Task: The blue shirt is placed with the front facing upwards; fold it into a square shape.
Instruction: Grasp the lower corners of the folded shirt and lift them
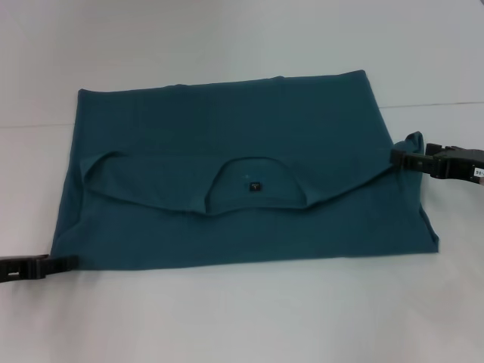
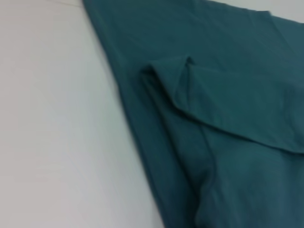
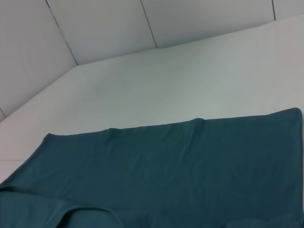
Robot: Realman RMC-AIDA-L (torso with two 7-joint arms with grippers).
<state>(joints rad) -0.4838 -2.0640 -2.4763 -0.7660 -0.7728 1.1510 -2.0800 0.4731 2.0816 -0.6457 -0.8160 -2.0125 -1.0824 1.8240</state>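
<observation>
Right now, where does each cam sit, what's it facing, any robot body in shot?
Head: above, looking down at the blue shirt on the white table; left hand and right hand at its edges.
Left wrist: low over the shirt's folded side; no robot body.
Right wrist: low, across the shirt toward the wall; no robot body.
Shared: all show the shirt.

shirt (image 1: 227, 144) on table (image 1: 227, 318), left gripper (image 1: 53, 265) at its near-left corner, right gripper (image 1: 401, 157) at right edge

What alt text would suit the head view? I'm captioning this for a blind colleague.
A blue shirt lies partly folded on a white table, its neck opening and small dark tag facing up. The left gripper is at its near left corner and the right gripper at its right edge.
</observation>
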